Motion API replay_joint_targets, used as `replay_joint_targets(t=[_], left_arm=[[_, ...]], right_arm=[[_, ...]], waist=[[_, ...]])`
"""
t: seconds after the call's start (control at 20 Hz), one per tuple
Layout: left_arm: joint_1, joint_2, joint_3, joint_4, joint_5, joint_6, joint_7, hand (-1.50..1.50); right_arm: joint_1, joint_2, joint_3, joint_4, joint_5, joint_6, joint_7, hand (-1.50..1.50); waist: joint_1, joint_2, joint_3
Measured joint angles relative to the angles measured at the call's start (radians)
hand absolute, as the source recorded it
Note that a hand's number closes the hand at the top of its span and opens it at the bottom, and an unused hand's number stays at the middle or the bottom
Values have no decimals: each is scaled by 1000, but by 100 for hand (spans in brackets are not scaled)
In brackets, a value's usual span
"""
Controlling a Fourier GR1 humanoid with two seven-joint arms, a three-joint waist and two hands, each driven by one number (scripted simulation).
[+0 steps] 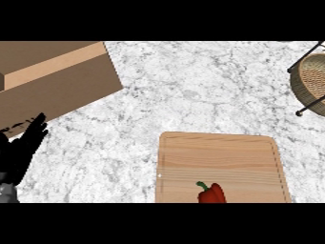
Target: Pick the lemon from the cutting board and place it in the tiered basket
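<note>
Lemon: not in the head view. The cutting board (221, 157) sits on the bench (193, 86) at lower centre-right. The only thing on it is a red pepper (212, 194) with a green stem, at the board's near edge and partly cut by the frame. Lemon is either out of frame or not on the board; can't tell which.

Hands: left robot hand (14, 155) is at lower left, fingers straight and pointing up, holding nothing, resting just in front of the cardboard box (45, 81). Right robot hand doesn't show at all.

Risks, my read:
- Wrong object. The pepper is the one graspable thing on the board, so a grasp aimed at "item on board" would take it.
- Blind reach. With no lemon in sight there's no target to aim at.
- Basket approach. The tiered basket (319, 86) is at the far right edge, well apart from the board and half out of frame. Dark frame rods cross its wicker tier, so a hand coming in from the side could catch one. A round fruit let go on the rim could roll off onto the bench.
- The left hand is on the side away from the basket, so it would have to cross over the board.

Containers: nothing shows in the basket's visible wicker tier, as far as it's in frame. A second tier is only a sliver in the top right corner. The box interior is dark; contents unknown.
</note>
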Motion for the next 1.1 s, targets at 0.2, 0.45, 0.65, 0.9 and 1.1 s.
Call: replay_joint_targets(t=[0.2,0.45,0.65,0.9,1.1], left_arm=[[-1,-3,-3,5,-6,0,-8,0],[12,-3,0,-3,1,-8,-9,0],[13,-6,-7,-10,-6,-7,-7,0],[6,-2,4,-1,0,-8,-8,0],[17,-15,-6,-13,-9,0,-13,0]], right_arm=[[-39,-17,17,93,41,-4,-27,150],[-57,-22,12,199,55,87,24,-150],[-67,-41,15,274,72,186,103,-150],[-61,-54,-33,315,36,199,167,-150],[-69,-71,-84,306,-13,176,147,-150]], waist=[[3,2,0],[3,1,0],[6,3,0],[5,4,1],[4,3,2]])
